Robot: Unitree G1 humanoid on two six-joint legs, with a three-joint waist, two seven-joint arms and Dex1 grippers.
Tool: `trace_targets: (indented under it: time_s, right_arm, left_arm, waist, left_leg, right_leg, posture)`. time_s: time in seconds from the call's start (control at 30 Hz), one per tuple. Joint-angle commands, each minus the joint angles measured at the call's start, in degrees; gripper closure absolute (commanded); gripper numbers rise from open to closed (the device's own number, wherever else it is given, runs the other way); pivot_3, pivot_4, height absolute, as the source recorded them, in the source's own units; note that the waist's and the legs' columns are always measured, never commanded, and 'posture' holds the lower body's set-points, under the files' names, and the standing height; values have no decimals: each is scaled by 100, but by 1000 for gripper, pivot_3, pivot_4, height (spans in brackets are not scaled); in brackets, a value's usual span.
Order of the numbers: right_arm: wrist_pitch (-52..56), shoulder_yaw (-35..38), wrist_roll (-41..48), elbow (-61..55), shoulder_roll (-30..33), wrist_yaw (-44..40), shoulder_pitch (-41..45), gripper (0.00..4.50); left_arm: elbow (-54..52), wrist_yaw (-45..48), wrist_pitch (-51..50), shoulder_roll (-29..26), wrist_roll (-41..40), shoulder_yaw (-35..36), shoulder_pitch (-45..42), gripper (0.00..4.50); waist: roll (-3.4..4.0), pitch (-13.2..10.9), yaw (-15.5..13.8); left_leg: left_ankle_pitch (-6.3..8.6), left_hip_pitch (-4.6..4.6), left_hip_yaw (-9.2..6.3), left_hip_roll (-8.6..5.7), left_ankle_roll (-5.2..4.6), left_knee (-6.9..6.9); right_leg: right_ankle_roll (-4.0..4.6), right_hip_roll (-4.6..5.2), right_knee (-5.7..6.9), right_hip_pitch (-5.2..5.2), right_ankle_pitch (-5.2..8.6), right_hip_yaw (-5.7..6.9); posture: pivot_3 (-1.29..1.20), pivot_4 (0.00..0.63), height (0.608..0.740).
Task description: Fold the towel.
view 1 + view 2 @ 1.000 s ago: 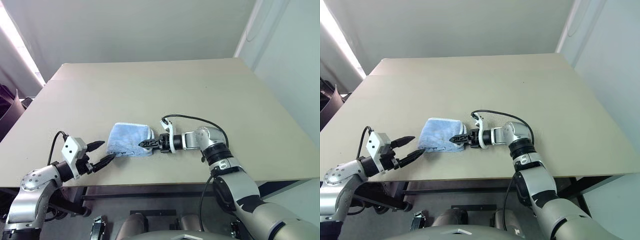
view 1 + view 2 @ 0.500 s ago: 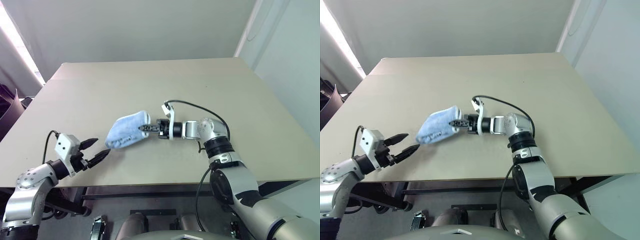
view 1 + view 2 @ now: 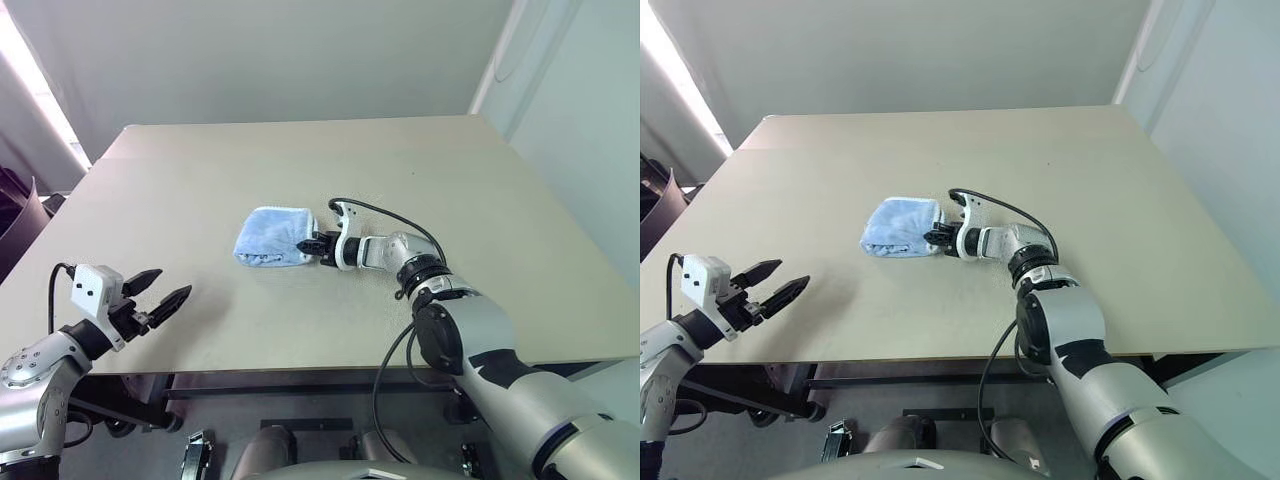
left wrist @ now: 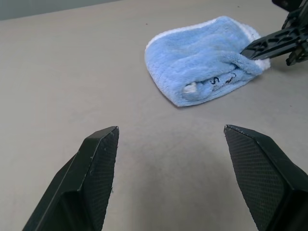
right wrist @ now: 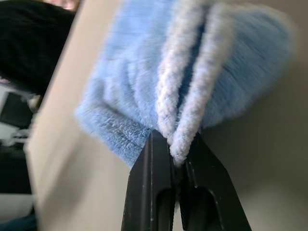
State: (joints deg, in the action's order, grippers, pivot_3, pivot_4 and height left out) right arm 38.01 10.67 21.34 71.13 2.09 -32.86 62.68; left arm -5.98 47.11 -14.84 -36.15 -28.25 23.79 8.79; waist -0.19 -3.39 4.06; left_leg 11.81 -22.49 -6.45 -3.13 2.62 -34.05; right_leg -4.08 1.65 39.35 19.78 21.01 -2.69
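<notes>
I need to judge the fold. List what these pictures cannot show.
- Underside of the towel: hidden against the table in the eye views.
- Logo: too small to read, partly tucked in a fold, left wrist view.
- Layers pinched by the right hand: blurred, right wrist view.
- Far side of the towel: behind its own bulk, left wrist view.

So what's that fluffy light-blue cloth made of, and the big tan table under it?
The fluffy light-blue cloth looks like soft terry fabric: its surface is looped and fuzzy, with a thick white stitched edge, which the right gripper pinches. The big tan table looks smooth and matte, perhaps painted wood or laminate; I can't tell which.
</notes>
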Motion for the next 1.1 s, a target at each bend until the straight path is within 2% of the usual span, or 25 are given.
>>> trace_targets:
  time_s: [0.03, 0.07, 0.23, 0.33, 0.47, 0.53, 0.63, 0.73, 0.9, 1.1]
  right_arm:
    - [-146, 122, -74, -19, 103, -151, 63, 3408]
    - [-146, 137, -77, -27, 115, -172, 57, 2931]
    - [-115, 160, -95, -148, 181, -404, 83, 1129]
    - [-22, -174, -274, -638, 456, -1049, 13, 75]
    - [-231, -993, -736, -2019, 865, -1753, -638, 26]
    - [-453, -1270, -801, -3229, 1257, -2089, -1296, 26]
    - [-1163, -1230, -653, -4954, 1667, -2339, -2318, 26]
    - [-2213, -888, -342, -5882, 1683, -2484, -3125, 26]
    - [-2392, -849, -174, -6180, 2100, -2886, -3843, 26]
    - [-2398, -886, -180, -6032, 2334, -2906, -4114, 26]
  left_arm:
    - [-59, -46, 15, -20, -82, 101, -100, 814]
    - [-51, -48, 2, -11, -85, 82, -111, 814]
    - [36, -6, -15, -11, -79, 11, -195, 814]
    - [85, 34, -71, -51, -78, -35, -284, 814]
    - [192, 143, -90, -103, -81, 4, -343, 814]
    - [250, 166, -111, -107, -56, -33, -401, 814]
    - [331, 209, -162, -114, -97, -23, -475, 814]
    - [413, 292, -214, -102, -149, 5, -478, 814]
    - [359, 485, -190, -137, -10, -122, -267, 814]
    - [215, 437, -291, -34, -79, -117, 25, 814]
  waist:
    - [0, 0, 0]
    - [0, 0, 0]
    - [0, 0, 2]
    - [0, 0, -2]
    - [-4, 3, -20]
    - [-6, 4, -19]
    - [-4, 2, -37]
    - [-3, 1, 9]
    - [-7, 1, -37]
    - [-7, -1, -152]
  left_leg:
    - [0, 0, 0, 0, 0, 0]
    - [0, 0, 0, 0, 0, -1]
    - [0, 1, 0, 0, 0, -1]
    - [0, 0, 0, 0, 0, -2]
    - [0, 0, -1, -2, 0, -6]
    - [0, 0, -3, -2, 0, -6]
    - [0, -5, -6, -2, 0, -3]
    - [0, -12, -4, 1, 0, -4]
    - [0, 10, -3, 5, 0, -7]
    - [1, 12, -2, 4, 1, -12]
  right_leg:
    - [0, 0, 0, 0, 0, 0]
    - [0, 0, 0, -1, 0, 0]
    - [0, -1, 1, -1, 0, 0]
    - [-1, -1, 1, -1, 0, 0]
    - [-2, 2, -2, -5, -1, 1]
    - [-2, 3, -6, -8, 0, 2]
    - [-3, 4, -10, -9, 0, 4]
    - [-4, 1, -4, -17, 0, 3]
    - [-3, -1, -4, -26, 1, 4]
    - [6, 4, -19, -28, 4, 2]
  posture:
    - [0, 0, 740]
    - [0, 0, 740]
    - [0, 0, 740]
    - [0, 0, 740]
    - [0, 0, 740]
    - [0, 0, 740]
    - [0, 0, 740]
    - [0, 0, 740]
    - [0, 0, 740]
    - [0, 0, 740]
